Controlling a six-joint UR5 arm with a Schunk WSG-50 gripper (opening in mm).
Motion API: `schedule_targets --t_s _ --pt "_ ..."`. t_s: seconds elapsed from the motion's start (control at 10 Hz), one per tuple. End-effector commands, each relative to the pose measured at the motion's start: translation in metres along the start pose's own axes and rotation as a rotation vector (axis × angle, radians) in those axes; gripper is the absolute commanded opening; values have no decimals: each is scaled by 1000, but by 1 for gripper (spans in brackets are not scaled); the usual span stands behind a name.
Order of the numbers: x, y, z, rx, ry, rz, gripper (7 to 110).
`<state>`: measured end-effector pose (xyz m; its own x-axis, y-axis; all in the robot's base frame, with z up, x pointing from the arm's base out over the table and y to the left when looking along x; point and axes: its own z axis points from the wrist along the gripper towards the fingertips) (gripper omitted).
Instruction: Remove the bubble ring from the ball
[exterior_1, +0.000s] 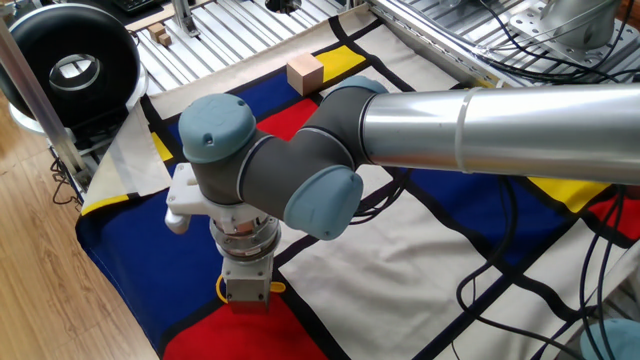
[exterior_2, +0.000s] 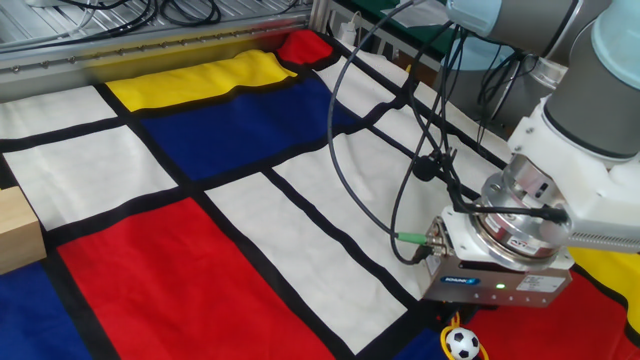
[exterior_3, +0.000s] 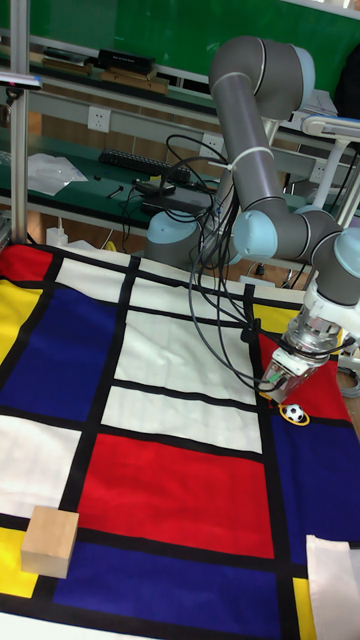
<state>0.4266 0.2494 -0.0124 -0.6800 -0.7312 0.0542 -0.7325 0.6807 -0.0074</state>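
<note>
The ball, white with black patches, lies on the cloth at the bottom edge of the other fixed view. The yellow-orange bubble ring circles it on the cloth. My gripper points down just beside and above the ball, its body covering the fingers. Whether the fingers hold the ring's handle is hidden. In one fixed view only yellow bits of the ring peek out on either side of the gripper body; the ball is hidden there.
A tan wooden cube sits far from the gripper on the patchwork cloth, also seen as the cube. Black cables trail over the cloth by the arm. A round black device stands beyond the table's edge.
</note>
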Motion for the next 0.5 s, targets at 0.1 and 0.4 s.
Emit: schedule_targets --t_s 0.1,0.4 --pt "0 1 -1 -5 3 24 7" --pt "-5 6 -2 -24 -11 30 7"
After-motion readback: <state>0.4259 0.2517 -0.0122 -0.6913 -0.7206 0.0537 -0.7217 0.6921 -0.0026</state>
